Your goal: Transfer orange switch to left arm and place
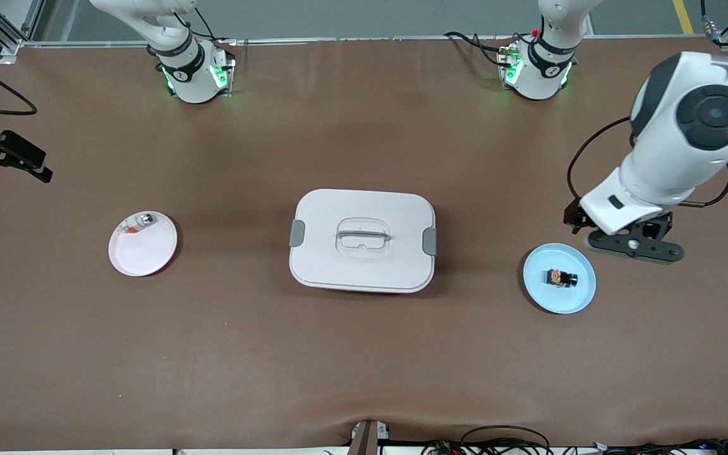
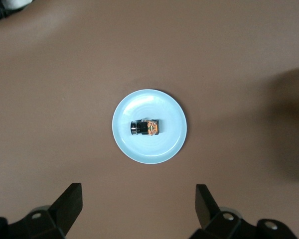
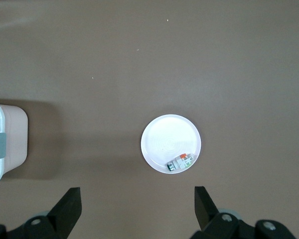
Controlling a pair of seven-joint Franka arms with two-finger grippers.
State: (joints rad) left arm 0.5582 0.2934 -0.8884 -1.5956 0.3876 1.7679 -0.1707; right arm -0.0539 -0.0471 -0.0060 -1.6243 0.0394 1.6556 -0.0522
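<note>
Orange switch (image 2: 144, 127) on light blue plate (image 2: 172, 144), box (image 1: 362, 240) mid-table, left gripper (image 2: 138, 209) spread wide above plate, right gripper (image 3: 137, 209) spread wide, empty, waiting.

two plates (image 1: 143, 253), one box (image 1: 362, 241), two arms (image 1: 673, 145)

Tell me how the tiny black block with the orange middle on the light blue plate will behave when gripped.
The tiny black block with the orange middle looks rigid and probably light. One rounded metallic end suggests it might roll or twist if nudged. Lying loose on the glossy light blue plate, it may skid before the open left gripper closes.
</note>
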